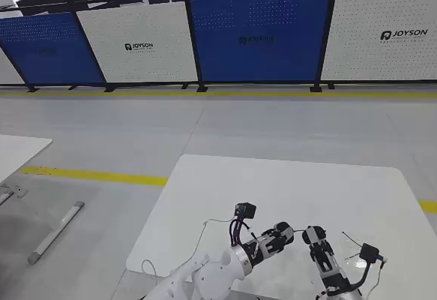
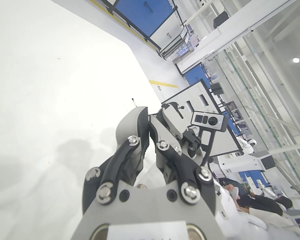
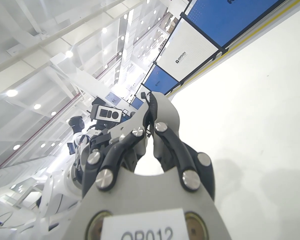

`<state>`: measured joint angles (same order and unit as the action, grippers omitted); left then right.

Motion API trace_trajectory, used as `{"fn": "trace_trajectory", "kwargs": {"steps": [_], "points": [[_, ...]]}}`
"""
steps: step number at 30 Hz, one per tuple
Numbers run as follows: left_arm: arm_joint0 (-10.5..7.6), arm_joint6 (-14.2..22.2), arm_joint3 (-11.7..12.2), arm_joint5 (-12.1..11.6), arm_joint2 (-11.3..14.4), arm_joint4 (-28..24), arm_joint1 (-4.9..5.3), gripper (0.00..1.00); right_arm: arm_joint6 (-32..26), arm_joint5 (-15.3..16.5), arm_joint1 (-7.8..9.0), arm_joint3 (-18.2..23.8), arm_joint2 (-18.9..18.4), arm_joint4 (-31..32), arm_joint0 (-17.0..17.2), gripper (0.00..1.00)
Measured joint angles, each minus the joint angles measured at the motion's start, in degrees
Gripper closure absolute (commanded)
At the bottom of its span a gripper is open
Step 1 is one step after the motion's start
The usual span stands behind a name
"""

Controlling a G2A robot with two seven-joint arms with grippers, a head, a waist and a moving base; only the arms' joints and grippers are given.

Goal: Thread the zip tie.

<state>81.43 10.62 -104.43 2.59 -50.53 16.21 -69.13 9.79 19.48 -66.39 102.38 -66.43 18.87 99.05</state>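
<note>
Right now the left gripper [image 2: 148,123] sits well above the desk [image 1: 278,187], close to its near edge, jaws pressed together. A thin black sliver pokes out past its tip, and by my reading that's the zip tie [image 2: 134,102]. The right gripper [image 3: 150,106] is just beside it over the same edge of the desk, almost nose to nose. Its jaws are together as well, with a small black nub pinched at the very tip. That's likely the tie's head end, though it's too small to be sure. So the tie looks to be held up off the desk, an end in each gripper.

How will it handle? It has next to no weight, so load is no worry. It's springy along its length and will flex and whip if held far back. The tail wants a pinch close to its tip, with just enough left free to enter the slot. It's smooth, narrow plastic that can twist or slide in the grip, so squeeze firmly on the flat faces. The head wants holding by its sides, slot left open and facing the tail. The risk as I see it is the tail bending past the slot instead of going in
</note>
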Motion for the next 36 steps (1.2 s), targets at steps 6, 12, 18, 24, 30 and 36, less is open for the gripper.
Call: {"fn": "trace_trajectory", "kwargs": {"steps": [6, 12, 18, 24, 30, 36], "points": [[0.19, 0.1, 0.2, -0.2, -0.2, -0.1, 0.02, 1.00, 0.6, 0.0, 0.42, 0.0, 0.2, -0.4, -0.1, 1.00], [0.24, 0.2, 0.2, -0.1, -0.3, 0.1, 0.01, 1.00, 1.3, 0.0, 0.81, 0.0, 0.4, -0.4, -0.1, 1.00], [0.37, 0.0, 0.0, -0.2, -0.2, 0.3, -0.02, 1.00, 1.9, 0.0, 1.12, -0.1, 0.7, -0.1, -0.2, 1.00], [0.58, -0.2, -0.2, -0.6, -0.1, 0.5, -0.04, 0.58, 2.3, 0.0, 1.39, -0.1, 1.3, 0.1, -0.3, 1.00], [0.86, -0.3, -0.4, -0.7, -0.3, 0.8, 0.01, 0.57, 3.7, 0.0, 1.67, -0.2, 1.2, 0.3, -0.3, 1.00], [1.07, -0.6, -0.5, -0.5, -0.4, 1.4, 0.02, 0.70, 4.5, 0.0, 1.88, -0.4, 1.3, 0.5, -0.4, 1.00]]}}
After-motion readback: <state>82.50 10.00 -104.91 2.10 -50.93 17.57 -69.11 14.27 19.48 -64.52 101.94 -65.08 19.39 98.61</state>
